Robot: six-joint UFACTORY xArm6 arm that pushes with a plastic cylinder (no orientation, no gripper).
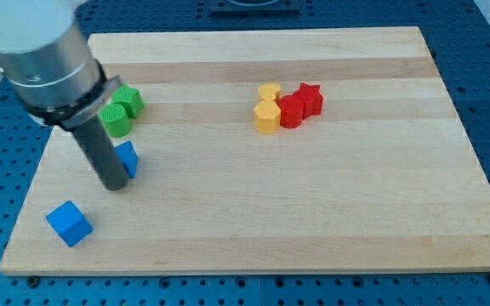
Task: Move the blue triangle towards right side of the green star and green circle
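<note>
Progress looks slight: you have my tip (115, 186) pressed against the blue triangle's (128, 158) left edge, and that block sits just below the green circle (116, 121) and green star (129, 99), not yet to their right. You still need to shove it rightward and a little up; the rod has no jaws, and it hides much of the triangle, so its shape is hard to confirm.

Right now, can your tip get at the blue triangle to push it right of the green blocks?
Probably yes. My tip sits right against the blue triangle on its left, nothing between. The green star and green circle lie just above.
</note>
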